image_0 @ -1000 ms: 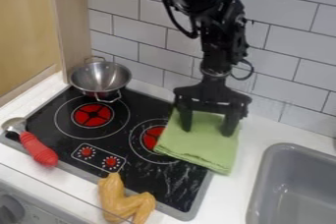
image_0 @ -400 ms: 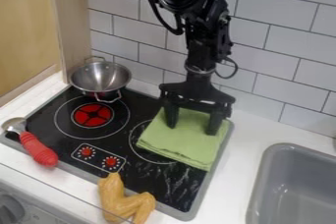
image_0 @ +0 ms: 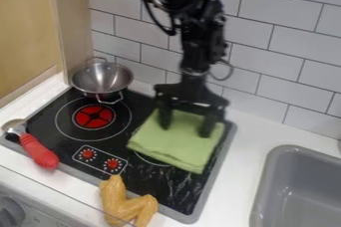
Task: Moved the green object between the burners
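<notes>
**Green cloth at risk of slipping**

From here, the left burner (image_0: 93,116) is showing red, with the pan (image_0: 102,77) sitting behind; a sweep too far left could be nudging its handle. The cloth (image_0: 176,146) is lying flat, mostly covering the right burner (image_0: 150,160) rather than filling the gap. Above it, the tool (image_0: 186,130) is standing open, apparently pressing rather than pinching, so light pressure could be losing the cloth and heavy pressure bunching it.

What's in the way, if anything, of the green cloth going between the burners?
Nothing I can see. Just flat black stovetop lies between the green cloth and the red burner. The end effector is at the cloth.
</notes>
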`<state>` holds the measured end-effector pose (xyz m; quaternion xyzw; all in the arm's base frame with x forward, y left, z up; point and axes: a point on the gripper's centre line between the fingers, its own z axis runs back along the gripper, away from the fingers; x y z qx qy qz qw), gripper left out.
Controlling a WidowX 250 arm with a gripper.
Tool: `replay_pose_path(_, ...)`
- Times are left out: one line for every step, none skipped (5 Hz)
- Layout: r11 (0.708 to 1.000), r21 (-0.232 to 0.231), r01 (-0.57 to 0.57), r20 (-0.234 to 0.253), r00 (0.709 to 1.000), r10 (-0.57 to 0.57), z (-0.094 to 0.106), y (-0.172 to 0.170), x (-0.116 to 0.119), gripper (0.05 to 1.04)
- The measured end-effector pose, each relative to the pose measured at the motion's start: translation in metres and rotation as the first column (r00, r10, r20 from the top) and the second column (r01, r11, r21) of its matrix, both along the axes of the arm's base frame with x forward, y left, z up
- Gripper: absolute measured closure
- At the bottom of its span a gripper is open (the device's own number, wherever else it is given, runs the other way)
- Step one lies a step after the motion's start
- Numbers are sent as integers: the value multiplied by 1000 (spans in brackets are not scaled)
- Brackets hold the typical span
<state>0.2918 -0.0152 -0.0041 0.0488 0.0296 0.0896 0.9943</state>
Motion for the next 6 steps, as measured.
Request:
replay_pose_path(999,-23,-49,-27,998,49,1,25,-21,84)
replay_pose_path(996,-60,-62,-24,998,61,2,40,-32,84)
replay_pose_path(997,-54,-50,-26,998,49,1,42,-32,84)
replay_pose_path(998,-39,-42,-26,999,41,1,45,-32,84)
replay_pose_path(999,-40,-34,-13,999,34,2,44,-30,84)
replay_pose_path(1000,-18,-9,-34,999,9,8,42,-36,84)
